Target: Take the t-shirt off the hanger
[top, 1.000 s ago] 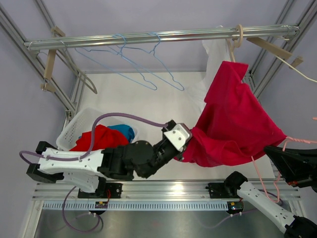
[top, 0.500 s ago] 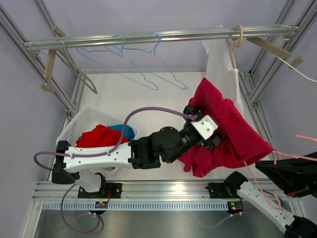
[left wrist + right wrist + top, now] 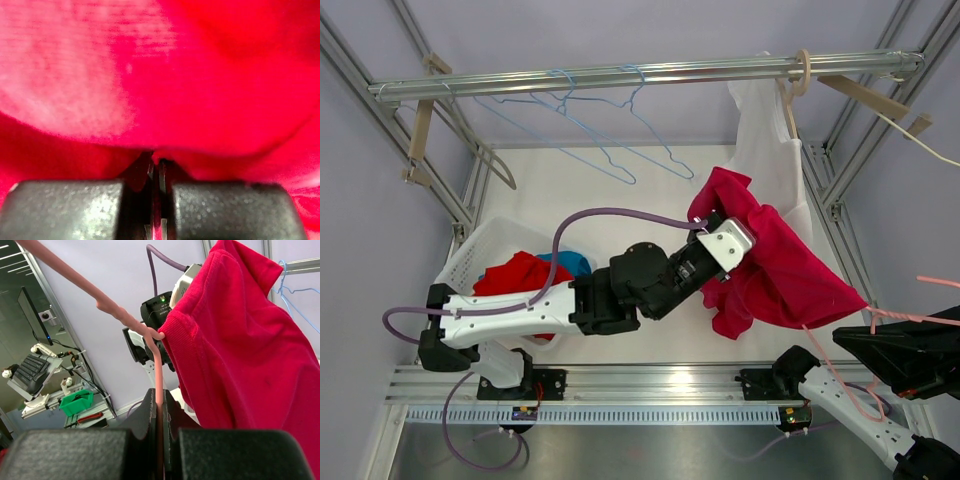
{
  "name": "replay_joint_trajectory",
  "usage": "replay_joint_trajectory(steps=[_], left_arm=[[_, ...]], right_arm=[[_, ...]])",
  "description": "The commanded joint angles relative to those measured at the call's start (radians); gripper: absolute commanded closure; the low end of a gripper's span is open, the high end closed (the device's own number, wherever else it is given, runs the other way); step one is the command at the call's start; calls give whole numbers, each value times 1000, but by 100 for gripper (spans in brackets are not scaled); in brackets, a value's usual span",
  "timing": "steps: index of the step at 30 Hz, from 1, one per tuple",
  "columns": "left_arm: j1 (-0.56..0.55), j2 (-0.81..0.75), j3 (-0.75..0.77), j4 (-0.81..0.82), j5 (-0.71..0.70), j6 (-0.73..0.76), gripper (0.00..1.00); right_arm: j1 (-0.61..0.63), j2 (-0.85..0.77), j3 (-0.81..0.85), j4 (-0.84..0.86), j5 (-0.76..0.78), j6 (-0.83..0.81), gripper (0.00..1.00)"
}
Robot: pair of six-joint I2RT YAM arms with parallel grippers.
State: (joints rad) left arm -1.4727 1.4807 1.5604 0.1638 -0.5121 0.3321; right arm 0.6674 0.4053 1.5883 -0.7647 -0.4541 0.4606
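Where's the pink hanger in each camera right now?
Top external: thin pink plastic hanger at the far right edge.
Left wrist: not in view.
Right wrist: slants from top left down into the right gripper.
Shared landmark: the red t-shirt, in all three views.

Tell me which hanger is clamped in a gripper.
The pink hanger, shut in the right gripper; the blue wire hangers hang free on the rail.
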Motion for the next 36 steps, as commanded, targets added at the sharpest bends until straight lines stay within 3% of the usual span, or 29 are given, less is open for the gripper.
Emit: replay_joint_trajectory(steps=[1,7,17,27,32,35,36], left_arm=[[-3,-100,27,45,-16,-11,100],[-66,-256,40,-53,-92,4,100],[-84,-503,75,-234,-111,-93,100],[-84,-628,256,-420,-324,-33,100],[-84,-675,170,-397,-466,102,100],[-84,-727,8,-203,-575,316,100],[-84,-746,-46,-55,-619,382,100]], right_arm=[[0,-22,-2,19,3,4,100],[0,-75,-43,-56,66,-11,100],[0,-189,-65,-189,239,1,100],[0,-232,-156,-234,390,-11,100],[-2,-194,-160,-226,376,-30,100],[-2,-172,-178,-203,341,-34,100],[0,-169,-185,-193,330,-34,100]])
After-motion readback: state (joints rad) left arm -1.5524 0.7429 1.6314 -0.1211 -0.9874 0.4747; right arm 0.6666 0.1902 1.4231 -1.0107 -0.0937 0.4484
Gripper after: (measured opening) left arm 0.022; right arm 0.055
